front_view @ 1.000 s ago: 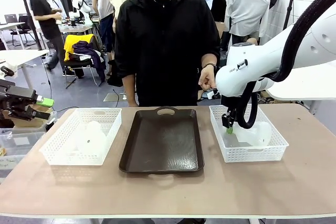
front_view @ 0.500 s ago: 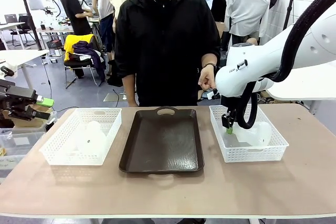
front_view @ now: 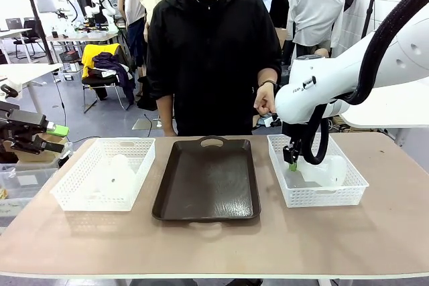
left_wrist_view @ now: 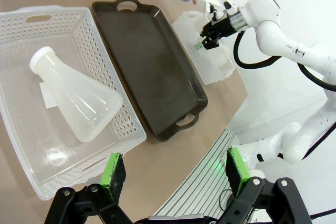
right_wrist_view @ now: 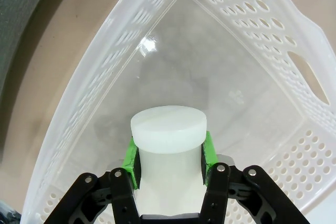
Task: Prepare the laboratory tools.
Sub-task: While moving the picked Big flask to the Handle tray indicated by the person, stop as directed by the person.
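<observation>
One frosted-white flask [left_wrist_view: 73,103] lies on its side in the left mesh basket [front_view: 80,192], also seen as the pale flask [front_view: 115,173] in the front view. My left gripper [left_wrist_view: 174,171] hangs open high above the near table edge, off the left side of the table [front_view: 57,137]. The other flask [front_view: 326,171] lies in the right basket [front_view: 322,195]. My right gripper [right_wrist_view: 168,161] is down inside that basket, its green pads [right_wrist_view: 131,161] shut on the flask's neck just below the white capped mouth [right_wrist_view: 168,128]; the right gripper [front_view: 291,159] also shows from the front.
A dark rectangular tray [front_view: 208,182] with handles lies between the two baskets. A person in black stands at the far edge with one hand [front_view: 263,102] raised above the right basket's back corner. The right arm's cable loops over the basket.
</observation>
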Controlling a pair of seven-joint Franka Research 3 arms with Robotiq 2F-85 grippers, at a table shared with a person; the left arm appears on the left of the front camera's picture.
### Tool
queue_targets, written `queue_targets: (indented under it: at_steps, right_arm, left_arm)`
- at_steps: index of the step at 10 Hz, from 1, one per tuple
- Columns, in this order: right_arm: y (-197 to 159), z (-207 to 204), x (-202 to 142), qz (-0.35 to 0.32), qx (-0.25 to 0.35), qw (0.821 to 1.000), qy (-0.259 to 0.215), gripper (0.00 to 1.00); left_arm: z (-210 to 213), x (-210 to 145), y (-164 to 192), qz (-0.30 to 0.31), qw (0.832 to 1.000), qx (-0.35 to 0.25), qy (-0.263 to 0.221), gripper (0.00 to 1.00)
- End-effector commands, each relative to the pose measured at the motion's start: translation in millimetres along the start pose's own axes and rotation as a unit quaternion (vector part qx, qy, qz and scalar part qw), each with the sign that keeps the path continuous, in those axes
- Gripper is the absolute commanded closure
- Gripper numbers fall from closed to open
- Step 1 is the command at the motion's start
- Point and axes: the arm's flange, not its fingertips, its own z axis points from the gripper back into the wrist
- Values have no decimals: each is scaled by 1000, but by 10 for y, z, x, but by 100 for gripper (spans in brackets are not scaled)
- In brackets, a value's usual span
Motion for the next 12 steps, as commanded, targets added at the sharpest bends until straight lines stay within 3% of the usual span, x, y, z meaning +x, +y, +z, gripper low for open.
queue_targets:
  at_steps: [1,12]
  right_arm:
    - [-3,1,7,1,-2,1000,-3,100]
    - [-3,1,7,1,-2,1000,-3,100]
  left_arm:
    - [11,5,0,0,1000,-1,-2,0]
    - [11,5,0,0,1000,-1,-2,0]
